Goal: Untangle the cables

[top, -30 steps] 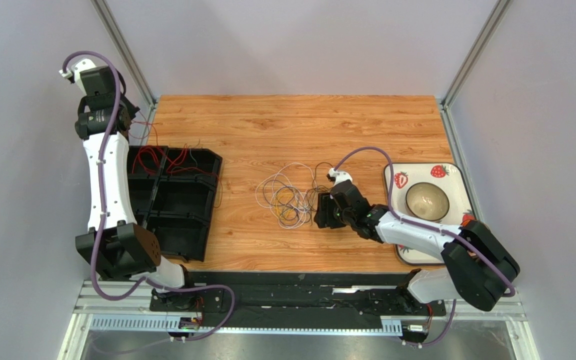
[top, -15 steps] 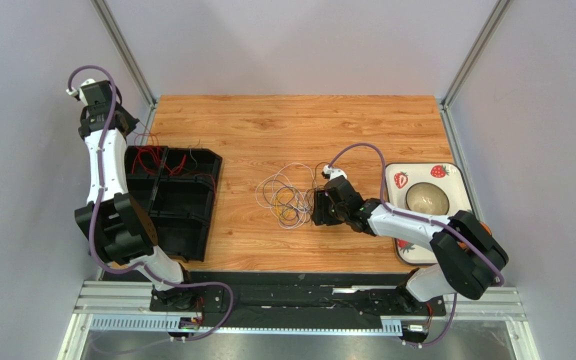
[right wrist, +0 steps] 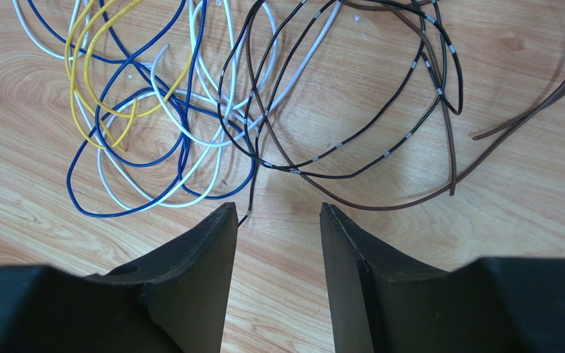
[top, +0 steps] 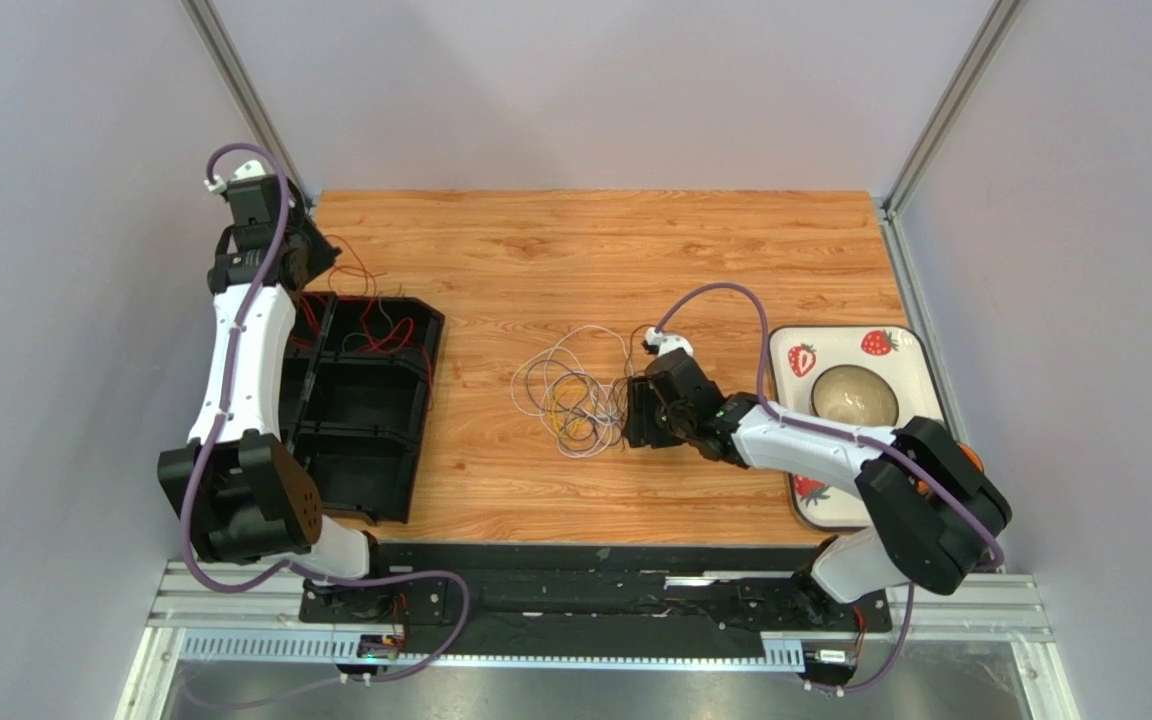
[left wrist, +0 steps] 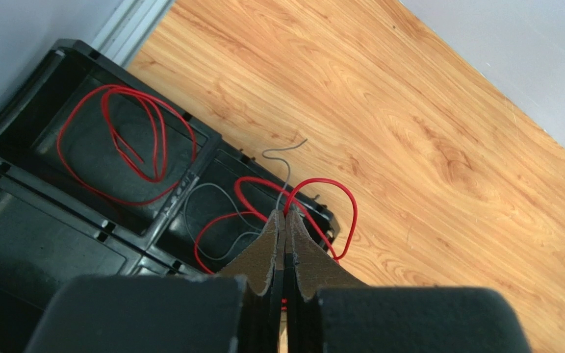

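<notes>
Progress seems partial: red cables [left wrist: 159,143] in the nine o'clock tray [top: 372,435] under the closed left claw [left wrist: 285,220]; right claw [right wrist: 278,213], spread apart, faces the remaining tangle [top: 575,393].

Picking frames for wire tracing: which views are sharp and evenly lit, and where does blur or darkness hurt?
Right wrist view: cables crisp, colours distinct, faint soft shadows, no harsh glare; the right claw is nearly featureless black. Left wrist view: red cable sharp against the dark tray. Top external view: even light, but the cables merge into a hair-thin tangle.
</notes>
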You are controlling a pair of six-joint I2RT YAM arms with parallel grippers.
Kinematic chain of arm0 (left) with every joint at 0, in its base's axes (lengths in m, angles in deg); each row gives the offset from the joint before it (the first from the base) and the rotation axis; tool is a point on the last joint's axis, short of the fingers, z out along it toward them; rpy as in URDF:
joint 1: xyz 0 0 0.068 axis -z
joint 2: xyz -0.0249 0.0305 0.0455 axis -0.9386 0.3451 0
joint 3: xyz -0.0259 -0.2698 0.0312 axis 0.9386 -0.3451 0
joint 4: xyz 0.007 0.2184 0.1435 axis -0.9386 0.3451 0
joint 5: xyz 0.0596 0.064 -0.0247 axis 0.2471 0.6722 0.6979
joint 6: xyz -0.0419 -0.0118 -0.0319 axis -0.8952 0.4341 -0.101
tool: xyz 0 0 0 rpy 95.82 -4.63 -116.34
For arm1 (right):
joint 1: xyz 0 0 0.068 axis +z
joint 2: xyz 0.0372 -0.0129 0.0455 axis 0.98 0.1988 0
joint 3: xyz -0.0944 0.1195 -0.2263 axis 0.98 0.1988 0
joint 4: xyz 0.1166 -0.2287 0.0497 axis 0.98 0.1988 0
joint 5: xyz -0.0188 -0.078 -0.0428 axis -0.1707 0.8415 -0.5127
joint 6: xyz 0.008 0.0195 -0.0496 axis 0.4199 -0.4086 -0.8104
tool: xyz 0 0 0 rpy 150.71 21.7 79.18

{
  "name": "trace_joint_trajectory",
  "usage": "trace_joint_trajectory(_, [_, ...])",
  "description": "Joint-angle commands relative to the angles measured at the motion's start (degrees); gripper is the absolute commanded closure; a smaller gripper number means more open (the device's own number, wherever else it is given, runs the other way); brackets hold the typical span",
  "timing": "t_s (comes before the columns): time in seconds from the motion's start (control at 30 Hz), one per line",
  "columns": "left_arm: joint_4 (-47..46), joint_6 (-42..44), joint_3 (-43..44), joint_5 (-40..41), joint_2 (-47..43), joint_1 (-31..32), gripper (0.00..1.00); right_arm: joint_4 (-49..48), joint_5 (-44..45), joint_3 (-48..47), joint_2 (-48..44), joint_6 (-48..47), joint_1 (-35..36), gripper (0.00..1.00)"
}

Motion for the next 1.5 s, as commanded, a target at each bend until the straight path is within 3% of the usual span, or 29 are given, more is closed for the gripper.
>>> trace_joint_trajectory(0.0, [-2.07,-0.43,-0.39,2.18,-0.23,1.44,1.00,-1.68,1.00,0.35,-2.60,0.49,0.17,0.51])
trace_joint_trajectory(0.37, [-1.89,0.37,-1.36,10.16,5.05,5.39,1.00,-4.58,-0.40,3.33,-5.59,-0.21,0.17,0.51])
trace_joint_trajectory(0.67, [-2.24,-6.40,-9.09,16.42,6.98,7.68,1.00,-5.29,-1.46,3.78,-6.03,-0.73,0.17,0.51])
trace_joint_trajectory(0.97, [2.23,-6.67,-3.57,16.78,15.15,7.51,1.00,-5.29,-1.37,3.78,-5.94,-0.65,0.17,0.51])
trace_joint_trajectory(1.1, [5.40,-6.58,0.57,15.72,16.48,7.60,0.69,-5.29,-1.28,3.78,-6.03,-0.56,0.08,0.51])
trace_joint_trajectory(1.2, [6.19,-6.93,0.57,16.59,13.07,7.51,0.61,-5.29,-1.02,3.78,-5.94,-0.47,0.17,0.51])
trace_joint_trajectory(1.47, [10.85,-1.58,2.07,18.44,4.53,9.52,0.57,-5.20,-1.11,3.69,-5.77,-0.47,0.17,0.51])
